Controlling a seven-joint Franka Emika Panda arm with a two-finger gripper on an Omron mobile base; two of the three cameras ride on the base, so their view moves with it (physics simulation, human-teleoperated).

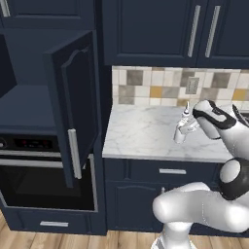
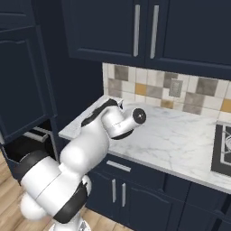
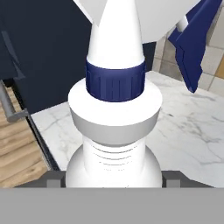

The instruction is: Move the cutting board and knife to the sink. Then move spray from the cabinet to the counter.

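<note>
A: Where's the small white spray bottle with the navy collar and trigger (image 3: 114, 127)?

B: Held upright above the white grey-veined marble counter (image 1: 141, 136), right of the tall navy cabinet's open panelled door (image 1: 73, 104).

A: And the two-finger gripper (image 3: 113, 178)?

B: Its dark fingertips (image 3: 53, 179) sit on either side of the bottle's body, clasping it, in the hand view.

A: Arm pose?

B: The white arm (image 2: 90, 144) bends up from the base, folds at the elbow, and the wrist (image 1: 214, 119) reaches level towards the bottle from the right.
</note>
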